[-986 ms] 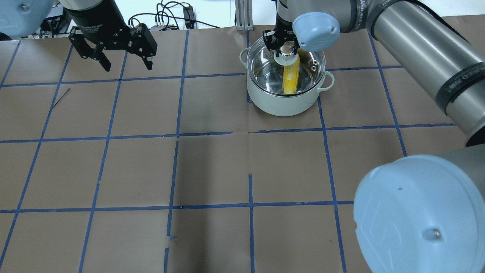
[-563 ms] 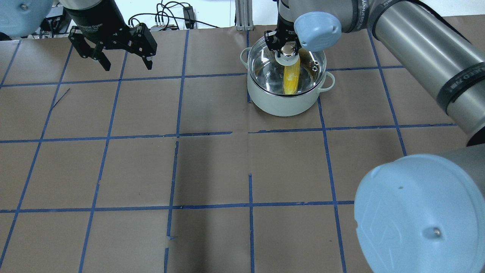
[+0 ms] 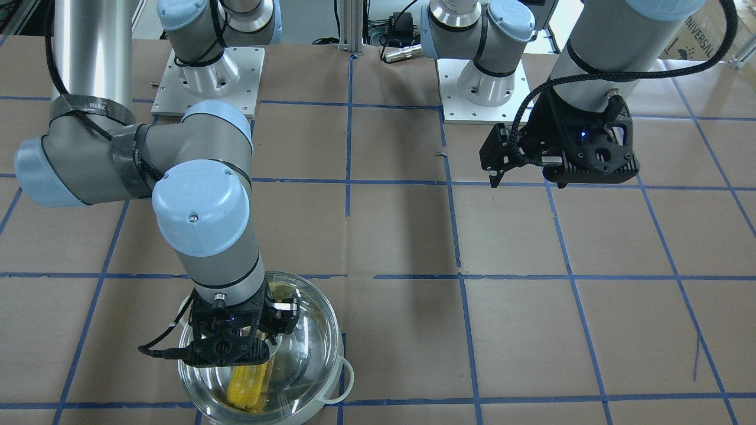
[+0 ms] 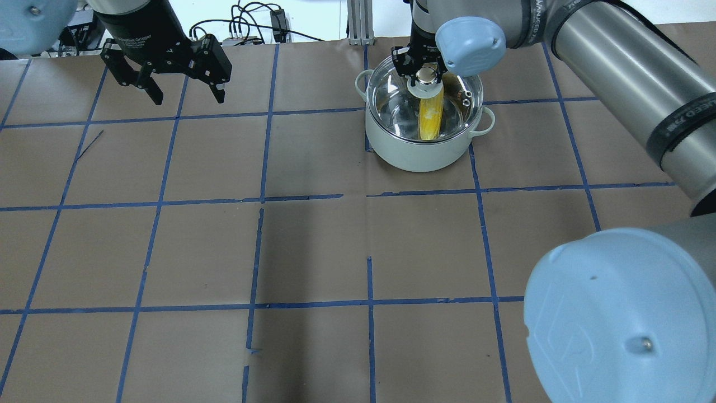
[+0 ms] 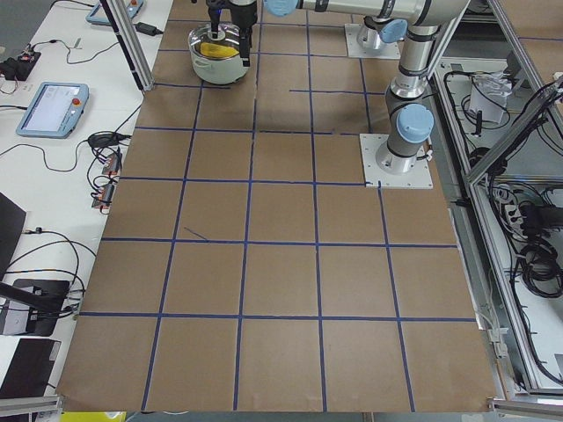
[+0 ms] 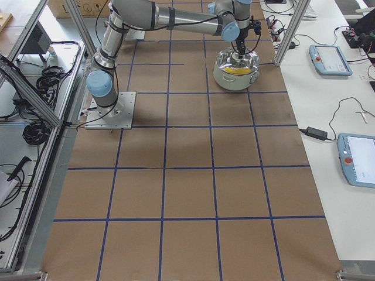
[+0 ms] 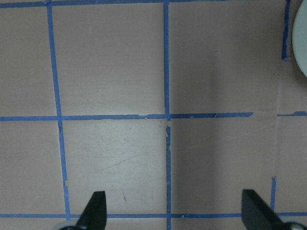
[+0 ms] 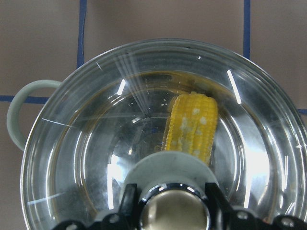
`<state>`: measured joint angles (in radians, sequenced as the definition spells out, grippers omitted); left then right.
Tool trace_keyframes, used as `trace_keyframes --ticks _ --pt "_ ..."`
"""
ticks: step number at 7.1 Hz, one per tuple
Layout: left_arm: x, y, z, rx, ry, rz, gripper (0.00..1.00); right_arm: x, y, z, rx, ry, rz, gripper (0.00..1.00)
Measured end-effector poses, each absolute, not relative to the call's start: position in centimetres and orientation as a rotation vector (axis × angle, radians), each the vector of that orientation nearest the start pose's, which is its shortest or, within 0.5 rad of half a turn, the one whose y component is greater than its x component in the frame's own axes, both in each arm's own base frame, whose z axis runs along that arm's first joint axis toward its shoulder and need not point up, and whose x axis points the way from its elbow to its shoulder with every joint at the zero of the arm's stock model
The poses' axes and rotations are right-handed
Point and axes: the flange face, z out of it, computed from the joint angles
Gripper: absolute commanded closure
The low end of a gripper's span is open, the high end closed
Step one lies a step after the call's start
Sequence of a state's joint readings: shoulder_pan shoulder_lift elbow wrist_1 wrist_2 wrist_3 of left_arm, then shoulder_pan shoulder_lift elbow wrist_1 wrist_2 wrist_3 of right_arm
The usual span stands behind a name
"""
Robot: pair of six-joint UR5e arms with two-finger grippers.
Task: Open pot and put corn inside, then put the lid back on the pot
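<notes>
The pot (image 4: 414,154) stands at the far right-centre of the table, pale outside with loop handles. The yellow corn (image 4: 429,120) lies inside it, seen through the clear glass lid (image 4: 397,101) that covers the pot's rim. My right gripper (image 4: 426,71) is above the lid's centre, shut on its silver-topped knob. The right wrist view shows the knob (image 8: 175,215) held tight between the fingers, with the corn (image 8: 192,124) under the glass. My left gripper (image 4: 184,92) is open and empty, hovering over the far left of the table.
Brown paper with blue tape grid lines (image 4: 313,252) covers the table. Cables and an aluminium post (image 4: 358,22) lie past the far edge behind the pot. The pot's edge (image 7: 301,43) just shows in the left wrist view.
My right gripper with the lid has shifted slightly to the right, and the pot has shifted a little with it. The left arm has not moved.
</notes>
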<state>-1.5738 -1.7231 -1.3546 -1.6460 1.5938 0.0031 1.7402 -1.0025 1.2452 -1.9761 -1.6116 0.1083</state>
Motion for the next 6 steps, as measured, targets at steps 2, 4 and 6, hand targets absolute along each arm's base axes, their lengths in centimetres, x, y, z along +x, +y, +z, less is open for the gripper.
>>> trace_keyframes --ticks 2,4,6 --pt "-13.3 -55.3 50.6 0.01 3.119 0.02 0.0 25.2 -69.1 34.5 -0.096 3.138 -0.264 0.16" --pt "-13.3 -55.3 50.7 0.01 3.12 0.019 0.0 25.0 -69.3 34.7 -0.1 3.132 -0.268 0.01" --pt "-13.3 -55.3 50.7 0.01 3.12 0.019 0.0 24.4 -69.8 36.0 -0.114 3.13 -0.28 0.0"
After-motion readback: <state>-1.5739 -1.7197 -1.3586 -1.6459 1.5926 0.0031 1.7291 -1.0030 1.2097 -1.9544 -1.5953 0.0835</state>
